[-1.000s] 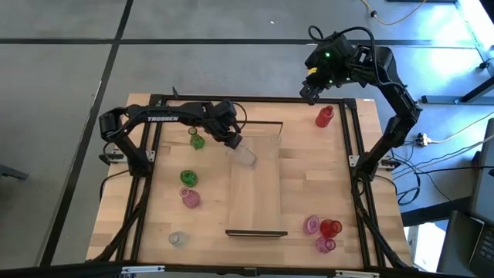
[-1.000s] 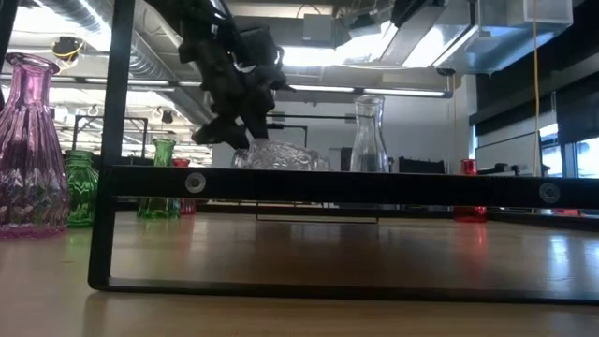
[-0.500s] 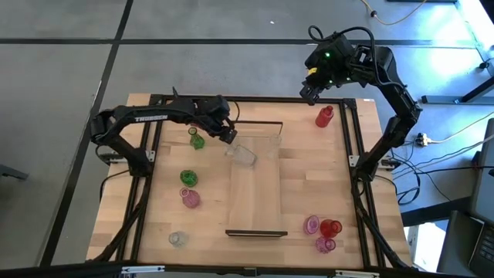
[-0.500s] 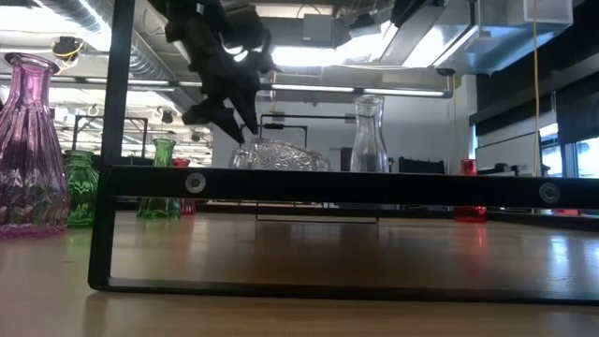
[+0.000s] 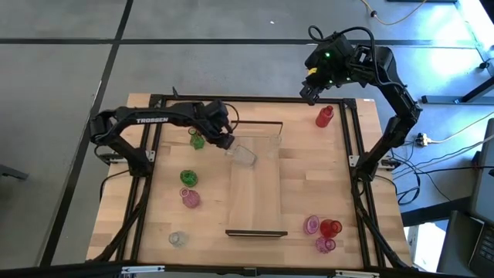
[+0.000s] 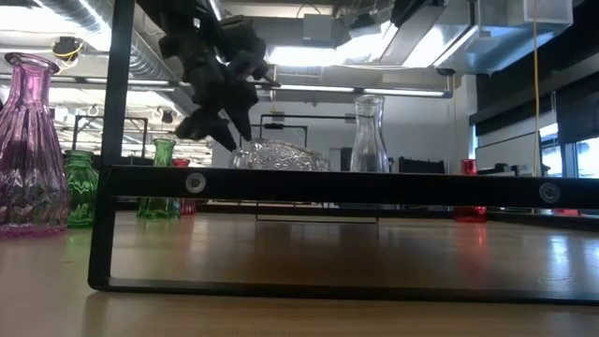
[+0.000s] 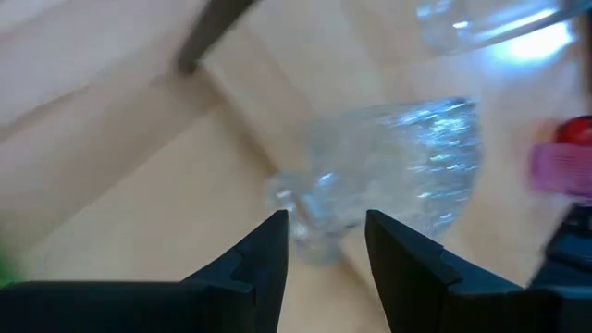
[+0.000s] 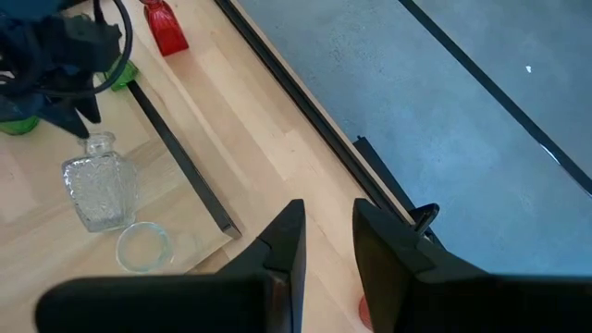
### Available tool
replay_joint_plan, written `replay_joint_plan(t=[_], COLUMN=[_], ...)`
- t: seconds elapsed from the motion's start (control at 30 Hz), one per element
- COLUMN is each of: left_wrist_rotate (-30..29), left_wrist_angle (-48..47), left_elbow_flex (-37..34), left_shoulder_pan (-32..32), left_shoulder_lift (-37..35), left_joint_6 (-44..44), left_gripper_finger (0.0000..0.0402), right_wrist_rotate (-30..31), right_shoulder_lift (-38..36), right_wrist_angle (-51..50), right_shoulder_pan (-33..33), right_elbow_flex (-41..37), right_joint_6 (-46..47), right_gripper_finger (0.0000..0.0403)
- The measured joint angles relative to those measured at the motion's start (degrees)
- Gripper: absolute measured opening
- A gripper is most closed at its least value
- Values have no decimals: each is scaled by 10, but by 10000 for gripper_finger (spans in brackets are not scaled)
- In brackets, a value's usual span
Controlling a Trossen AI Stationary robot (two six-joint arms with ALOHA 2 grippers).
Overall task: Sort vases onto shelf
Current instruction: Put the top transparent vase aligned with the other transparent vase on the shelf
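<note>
A clear cut-glass vase (image 5: 244,155) lies on its side on the far end of the shelf (image 5: 258,193), its neck (image 7: 301,208) pointing at my left gripper (image 5: 225,142). That gripper is open, with its fingertips (image 7: 326,217) just short of the neck and nothing between them. A second clear vase (image 8: 143,246) stands upright on the shelf beside the lying one. My right gripper (image 5: 307,91) waits high over the table's far right corner. It is open and holds nothing.
Two green vases (image 5: 197,141) (image 5: 188,177), a pink vase (image 5: 190,198) and a clear vase (image 5: 177,239) stand left of the shelf. A red vase (image 5: 324,116) stands at the far right. Pink and red vases (image 5: 324,232) cluster at the near right. A black frame (image 5: 147,177) rims the table.
My left gripper has drawn back from the lying clear vase toward the table's left edge and risen slightly, its fingers no wider than before. The vase stays on its side on the shelf.
</note>
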Motion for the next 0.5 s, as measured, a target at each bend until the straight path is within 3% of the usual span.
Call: replay_joint_plan(t=[0.3, 0.5], left_wrist_rotate=[45, 67], left_wrist_angle=[41, 89], left_elbow_flex=[-59, -62], left_shoulder_pan=[4, 0], left_shoulder_lift=[0, 0], left_joint_6=[-35, -51], left_gripper_finger=[139, 139], right_wrist_rotate=[0, 0], right_shoulder_lift=[0, 0], right_wrist_angle=[0, 0], right_shoulder_pan=[0, 0], right_elbow_flex=[0, 0], right_joint_6=[0, -3], right_gripper_finger=[76, 76])
